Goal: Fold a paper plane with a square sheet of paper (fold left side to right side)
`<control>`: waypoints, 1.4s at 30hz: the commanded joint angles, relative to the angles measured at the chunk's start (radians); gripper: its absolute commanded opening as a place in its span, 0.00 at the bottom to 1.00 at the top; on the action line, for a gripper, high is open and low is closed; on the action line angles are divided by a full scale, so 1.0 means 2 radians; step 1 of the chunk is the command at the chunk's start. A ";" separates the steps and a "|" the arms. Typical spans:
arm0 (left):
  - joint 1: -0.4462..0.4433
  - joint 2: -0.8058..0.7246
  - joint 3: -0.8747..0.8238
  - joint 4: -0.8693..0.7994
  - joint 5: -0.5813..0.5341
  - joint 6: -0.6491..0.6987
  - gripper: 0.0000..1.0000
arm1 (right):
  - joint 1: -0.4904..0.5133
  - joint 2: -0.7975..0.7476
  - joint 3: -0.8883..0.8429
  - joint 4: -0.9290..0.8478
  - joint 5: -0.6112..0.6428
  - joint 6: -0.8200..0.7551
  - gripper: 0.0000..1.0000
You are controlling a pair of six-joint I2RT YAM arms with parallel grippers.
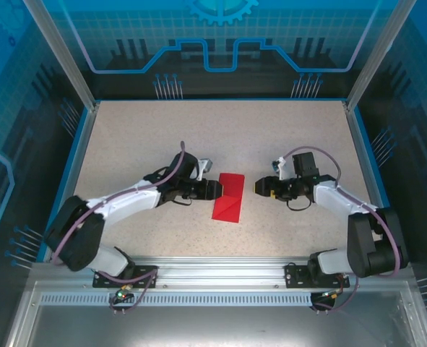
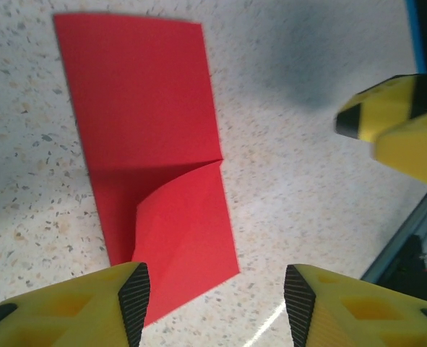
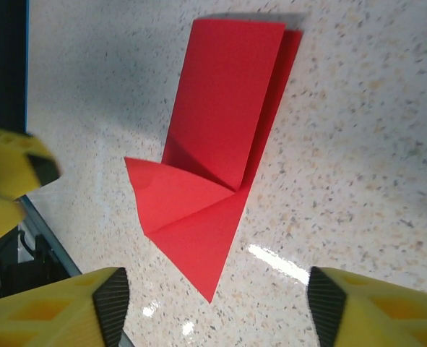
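We see the thin bright red sheet of paper [image 1: 227, 195] lying flat on the speckled beige desk [image 1: 126, 144]. It sits about midway between the desk's left and right edges and a little closer to the near edge than the far one. It is no longer a square. It lies as a long doubled strip whose top layer sits slightly off the layer beneath.

At one end a triangular flap [image 3: 177, 195] is turned over to begin a point. In the left wrist view that flap bows up instead of lying flat.

The left fingers [image 1: 212, 189] stand partly open just beside the sheet's left edge and have hold of nothing. They do not touch the paper. The right fingers [image 1: 260, 188] are spread wide, also empty, and sit a short way off the sheet's right edge.

We judge that the side-to-side fold is made and that the nose folds are now in hand. The next move likely calls for one set of fingers to pin the strip. The other set would press the lifted flap down along its crease, taking care not to skid the light paper across the smooth desk.
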 commanded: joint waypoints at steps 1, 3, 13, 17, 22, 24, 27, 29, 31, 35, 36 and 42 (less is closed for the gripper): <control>0.001 0.045 0.031 -0.013 0.022 0.028 0.55 | 0.016 -0.015 -0.015 0.029 -0.021 0.016 0.75; 0.002 0.070 0.042 -0.008 0.028 0.030 0.53 | 0.021 -0.017 -0.022 0.029 -0.019 0.017 0.78; 0.002 0.118 0.070 -0.025 0.008 0.040 0.26 | 0.044 0.020 -0.011 0.034 -0.024 0.013 0.80; 0.002 0.112 0.065 -0.034 -0.013 0.041 0.14 | 0.068 0.048 0.004 0.044 -0.018 0.022 0.78; 0.003 0.087 0.048 -0.038 -0.038 0.038 0.07 | 0.086 0.078 0.022 0.063 -0.004 0.040 0.77; 0.003 0.075 0.039 -0.034 -0.041 0.034 0.07 | 0.090 0.090 0.027 0.071 -0.008 0.048 0.77; 0.006 0.062 0.026 -0.027 -0.043 0.028 0.07 | 0.101 0.111 0.038 0.083 -0.016 0.055 0.77; 0.007 0.058 0.020 -0.022 -0.043 0.025 0.08 | 0.109 0.123 0.047 0.087 -0.017 0.058 0.77; 0.007 0.059 0.018 -0.018 -0.040 0.023 0.08 | 0.117 0.137 0.056 0.092 -0.018 0.063 0.77; 0.008 0.058 0.017 -0.017 -0.042 0.023 0.08 | 0.127 0.170 0.077 0.097 -0.025 0.076 0.68; 0.008 0.058 0.017 -0.017 -0.042 0.022 0.09 | 0.129 0.177 0.081 0.104 -0.030 0.082 0.65; 0.013 0.047 0.019 -0.023 -0.047 0.018 0.26 | 0.138 0.183 0.096 0.093 -0.026 0.078 0.25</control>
